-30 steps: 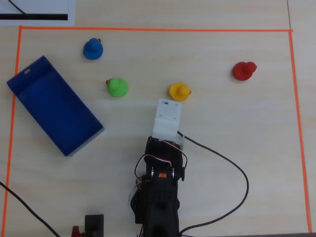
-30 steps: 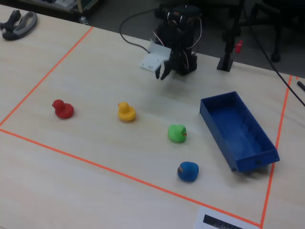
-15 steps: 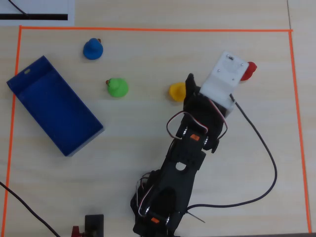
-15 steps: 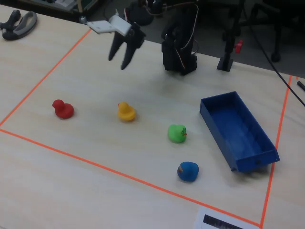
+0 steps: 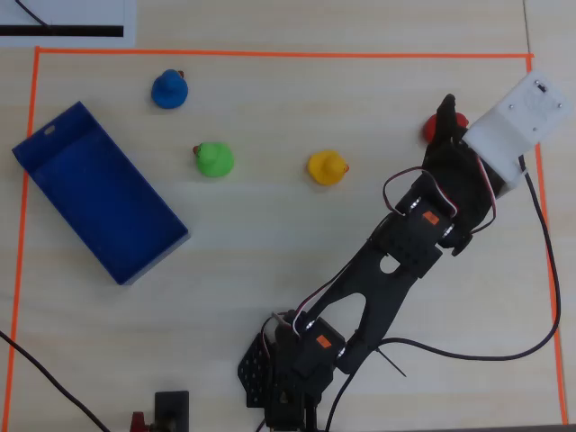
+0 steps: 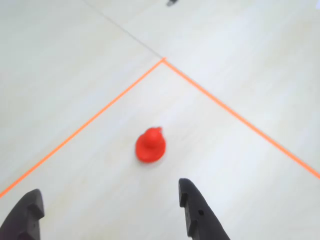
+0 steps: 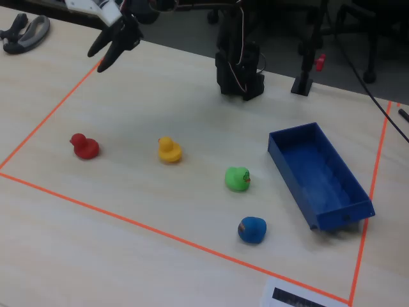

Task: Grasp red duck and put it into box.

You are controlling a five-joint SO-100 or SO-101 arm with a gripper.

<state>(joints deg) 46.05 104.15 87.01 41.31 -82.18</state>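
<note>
wrist view – red duck [image 6: 150, 145] on table ahead of fingers [image 6: 200, 212], apart – fingers spread wide, empty.

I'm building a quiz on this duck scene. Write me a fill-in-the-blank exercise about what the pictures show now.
1. The hand is ____, with nothing between its fingers.
2. The red duck stands on the table, not in the ____ box.
3. In the fixed view, the yellow duck sits between the red duck and the ____ duck.

Missing words: open; blue; green
</note>
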